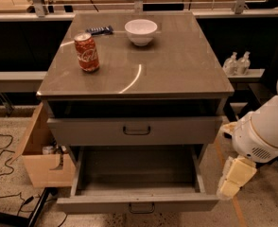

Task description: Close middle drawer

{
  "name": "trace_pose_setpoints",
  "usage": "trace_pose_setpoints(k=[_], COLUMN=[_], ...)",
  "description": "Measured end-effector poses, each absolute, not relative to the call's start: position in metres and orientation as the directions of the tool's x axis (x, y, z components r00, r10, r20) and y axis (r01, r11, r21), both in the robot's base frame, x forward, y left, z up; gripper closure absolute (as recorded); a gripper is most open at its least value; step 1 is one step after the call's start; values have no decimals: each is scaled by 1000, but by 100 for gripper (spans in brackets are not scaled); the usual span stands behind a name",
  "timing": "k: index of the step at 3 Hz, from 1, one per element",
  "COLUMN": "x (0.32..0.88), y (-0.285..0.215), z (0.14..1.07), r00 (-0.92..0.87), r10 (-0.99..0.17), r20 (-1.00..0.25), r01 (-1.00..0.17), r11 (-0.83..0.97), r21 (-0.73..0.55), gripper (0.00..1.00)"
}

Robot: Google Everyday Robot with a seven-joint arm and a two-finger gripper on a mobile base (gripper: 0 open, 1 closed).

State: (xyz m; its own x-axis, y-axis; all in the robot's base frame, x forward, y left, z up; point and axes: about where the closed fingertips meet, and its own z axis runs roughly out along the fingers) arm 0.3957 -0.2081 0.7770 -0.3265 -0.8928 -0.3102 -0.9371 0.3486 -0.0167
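The middle drawer [138, 203] is a wide grey tray pulled far out at the bottom of the cabinet, with a low front panel and a small dark loop handle [141, 208]. Its inside looks empty. Above it sits a grey drawer with a taller front panel [135, 130], slightly out. My gripper [232, 178], cream-coloured at the end of the white arm [264, 129], hangs low on the right, just beside the open drawer's right front corner. It holds nothing that I can see.
On the cabinet top [177, 65] stand a red cola can [87, 52], a white bowl [141, 31] and a dark snack bar [99, 30]. A cardboard box [39, 160] stands on the floor at left with cables. Two bottles [237, 63] sit on a shelf at right.
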Motion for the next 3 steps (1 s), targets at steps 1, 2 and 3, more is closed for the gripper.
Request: trace_pose_setpoints(k=[1, 2, 3], x=[396, 397, 392], y=[-208, -209, -203], z=[777, 746, 688], r00=[-327, -337, -344], r10=[-893, -899, -898], r20=[-310, -281, -275], r01=[-937, -941, -936], r11=[349, 334, 306], r21=[-17, 59, 172], gripper=[0, 0, 0])
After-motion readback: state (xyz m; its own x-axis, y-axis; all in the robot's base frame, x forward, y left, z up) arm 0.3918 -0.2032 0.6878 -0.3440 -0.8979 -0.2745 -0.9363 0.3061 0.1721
